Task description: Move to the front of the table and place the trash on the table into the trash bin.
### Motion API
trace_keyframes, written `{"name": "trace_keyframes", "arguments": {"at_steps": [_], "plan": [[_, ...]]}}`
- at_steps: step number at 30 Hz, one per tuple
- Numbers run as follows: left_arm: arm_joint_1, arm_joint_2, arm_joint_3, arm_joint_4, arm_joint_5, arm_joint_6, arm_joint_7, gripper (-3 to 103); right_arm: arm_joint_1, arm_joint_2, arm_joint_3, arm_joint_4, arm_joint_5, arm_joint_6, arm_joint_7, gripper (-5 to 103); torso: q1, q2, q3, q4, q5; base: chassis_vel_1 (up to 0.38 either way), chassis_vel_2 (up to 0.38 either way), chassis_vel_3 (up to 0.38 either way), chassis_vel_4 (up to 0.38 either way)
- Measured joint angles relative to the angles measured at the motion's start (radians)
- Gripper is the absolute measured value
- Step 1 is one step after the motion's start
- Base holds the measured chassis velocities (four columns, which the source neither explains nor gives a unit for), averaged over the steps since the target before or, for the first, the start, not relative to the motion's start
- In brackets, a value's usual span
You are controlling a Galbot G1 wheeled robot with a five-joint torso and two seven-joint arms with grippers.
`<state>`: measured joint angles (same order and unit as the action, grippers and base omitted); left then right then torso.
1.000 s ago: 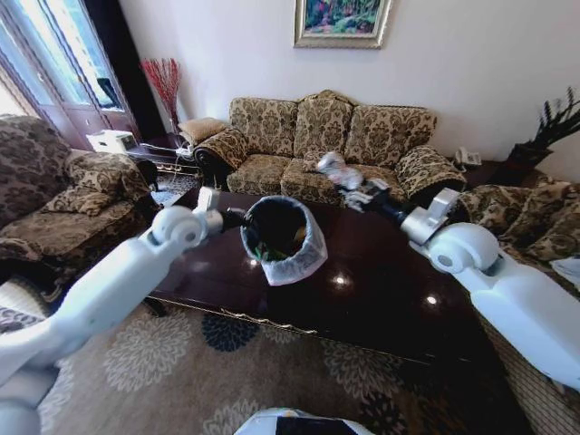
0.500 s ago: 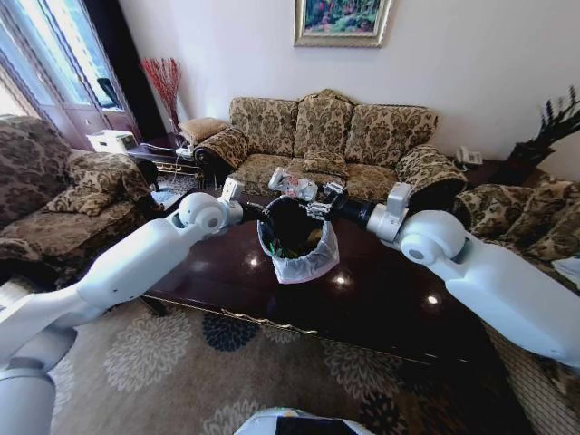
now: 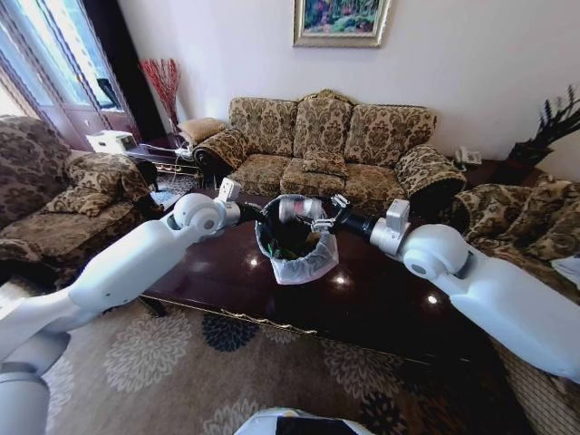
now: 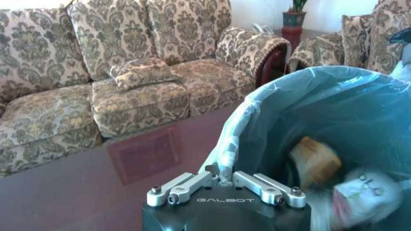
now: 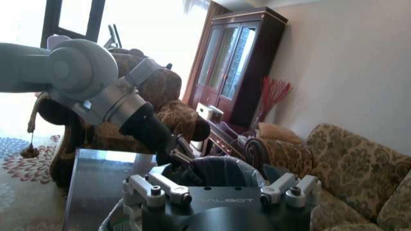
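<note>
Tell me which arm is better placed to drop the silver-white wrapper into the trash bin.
Right. The right pincer hangs over the open top of the trash bin, with the silver-white wrapper at its tip. The left pincer is occupied, clamped on the bin's lined rim.

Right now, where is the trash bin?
In the head view the trash bin is held over the table, near the centre, the left gripper at its rim and the right gripper above its mouth.
</note>
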<state>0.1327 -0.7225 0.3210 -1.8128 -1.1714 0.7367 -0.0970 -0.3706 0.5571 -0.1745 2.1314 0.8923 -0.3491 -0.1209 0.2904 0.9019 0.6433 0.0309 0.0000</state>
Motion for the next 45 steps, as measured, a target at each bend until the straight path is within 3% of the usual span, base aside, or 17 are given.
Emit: {"name": "trace_keyframes", "arguments": {"at_steps": [7, 10, 13, 14, 16, 17, 18, 22, 24, 26, 28, 29, 31, 34, 35, 40, 45], "plan": [[0.011, -0.007, -0.012, -0.016, 0.003, 0.000, -0.031, 0, -0.057, -0.019, 0.055, 0.029, 0.028, 0.029, 0.092, 100, 0.000, 0.000, 0.000, -0.0001, 0.0002, 0.000, 0.000, 0.000, 0.000], [0.070, 0.000, -0.125, -0.030, 0.019, 0.000, -0.068, 0, -0.096, -0.036, 0.109, 0.051, 0.069, 0.048, 0.232, 100, 0.000, 0.000, 0.000, -0.0004, 0.0000, 0.000, 0.000, 0.000, 0.000], [0.133, 0.024, -0.219, -0.057, 0.024, -0.001, -0.086, 0, -0.128, -0.055, 0.157, 0.048, 0.074, 0.067, 0.312, 100, 0.000, 0.000, 0.000, -0.0002, -0.0001, 0.000, 0.000, 0.000, 0.000], [0.205, 0.069, -0.305, -0.095, 0.024, -0.003, -0.095, 0, -0.154, -0.059, 0.209, 0.025, 0.074, 0.074, 0.349, 100, 0.000, 0.000, 0.000, -0.0007, -0.0009, 0.000, 0.000, 0.000, 0.000], [0.250, 0.097, -0.354, -0.116, 0.025, -0.010, -0.101, 0, -0.164, -0.058, 0.235, 0.006, 0.072, 0.077, 0.359, 100, 0.000, 0.000, 0.000, -0.0006, -0.0004, 0.000, 0.000, 0.000, 0.000], [0.332, 0.143, -0.440, -0.148, 0.036, -0.049, -0.133, 0, -0.198, -0.057, 0.307, -0.030, 0.063, 0.079, 0.372, 100, 0.000, 0.000, 0.000, 0.0014, 0.0002, 0.000, 0.000, 0.000, 0.000], [0.332, 0.143, -0.440, -0.148, 0.036, -0.049, -0.133, 0, -0.198, -0.057, 0.307, -0.030, 0.063, 0.079, 0.372, 100, 0.000, 0.000, 0.000, 0.0014, 0.0002, 0.000, 0.000, 0.000, 0.000], [0.511, 0.171, -0.684, -0.180, 0.109, -0.133, -0.203, 0, -0.432, -0.073, 0.641, -0.112, -0.029, 0.082, 0.326, 100, 0.000, 0.000, 0.000, 0.0006, -0.0004, 0.000, 0.000, 0.000, 0.000], [0.552, 0.171, -0.731, -0.186, 0.121, -0.146, -0.200, 0, -0.484, -0.072, 0.697, -0.121, -0.046, 0.087, 0.307, 100, 0.000, 0.000, 0.000, 0.0001, -0.0002, 0.000, 0.000, 0.000, 0.000], [0.703, 0.166, -0.913, -0.204, 0.163, -0.185, -0.137, 0, -0.677, -0.054, 0.906, -0.127, -0.066, 0.102, 0.259, 100, 0.000, 0.000, 0.000, -0.0014, 0.0002, 0.000, 0.000, 0.000, 0.000], [0.757, 0.162, -0.980, -0.211, 0.172, -0.191, -0.112, 0, -0.732, -0.047, 0.965, -0.121, -0.064, 0.106, 0.251, 100, 0.000, 0.000, 0.000, -0.0011, 0.0001, 0.000, 0.000, 0.000, 0.000], [0.886, 0.145, -1.126, -0.245, 0.178, -0.195, -0.066, 0, -0.848, -0.026, 1.081, -0.105, -0.062, 0.118, 0.231, 100, 0.000, 0.000, 0.000, -0.0007, 0.0004, 0.000, 0.000, 0.000, 0.000], [0.951, 0.134, -1.194, -0.268, 0.178, -0.193, -0.044, 0, -0.899, -0.015, 1.126, -0.096, -0.063, 0.124, 0.218, 100, 0.000, 0.000, 0.000, -0.0007, 0.0003, 0.000, 0.000, 0.000, 0.000], [1.224, 0.077, -1.476, -0.375, 0.176, -0.166, 0.038, 0, -1.043, 0.028, 1.245, -0.052, -0.070, 0.143, 0.184, 100, 0.000, 0.000, 0.000, 0.0004, -0.0004, 0.000, 0.000, 0.000, 0.000], [1.271, 0.063, -1.522, -0.396, 0.176, -0.164, 0.051, 0, -1.069, 0.041, 1.267, -0.037, -0.072, 0.144, 0.174, 100, 0.000, 0.000, 0.000, 0.0008, -0.0003, 0.000, 0.000, 0.000, 0.000], [1.415, -0.023, -1.648, -0.483, 0.181, -0.180, 0.083, 0, -1.135, 0.117, 1.325, 0.034, -0.101, 0.140, 0.145, 100, 0.000, 0.000, 0.000, 0.0006, -0.0002, 0.000, 0.000, 0.000, 0.000], [1.430, -0.179, -1.645, -0.596, 0.216, -0.200, 0.065, 0, -1.171, 0.312, 1.324, 0.164, -0.160, 0.128, 0.122, 100, 0.000, 0.000, 0.000, -0.0002, -0.0001, 0.000, 0.000, 0.000, 0.000]]}}
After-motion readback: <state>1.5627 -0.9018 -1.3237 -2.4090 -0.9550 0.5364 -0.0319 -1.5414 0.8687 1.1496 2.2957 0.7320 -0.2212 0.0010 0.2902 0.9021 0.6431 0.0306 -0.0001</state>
